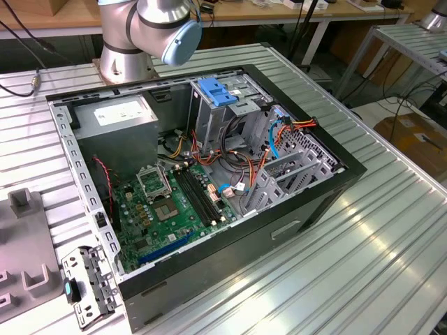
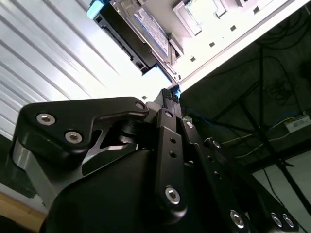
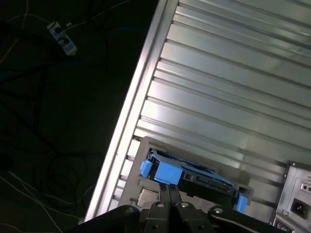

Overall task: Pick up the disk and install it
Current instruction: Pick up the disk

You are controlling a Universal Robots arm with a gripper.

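Note:
The disk (image 3: 194, 177) is a flat drive with blue side rails, lying on a grey holder (image 3: 146, 194) close to the table's edge. In the second wrist view the disk (image 2: 146, 29) shows its white label and a blue rail end. My gripper (image 3: 170, 190) hovers well above the disk, fingers pressed together with nothing visible between them. From the other side, the gripper (image 2: 170, 94) tip is a good way off the disk. The open computer case (image 1: 209, 174) lies on its side in the exterior view, with the arm (image 1: 150, 28) behind it.
The ribbed aluminium table (image 1: 335, 265) carries the case. Inside are a grey power-supply box (image 1: 115, 115), a light-blue latch (image 1: 216, 91), the green motherboard (image 1: 167, 202) and loose cables. A metal bracket (image 1: 87, 286) lies at the exterior view's left. Beyond the table edge (image 3: 131, 107) is dark floor with cables.

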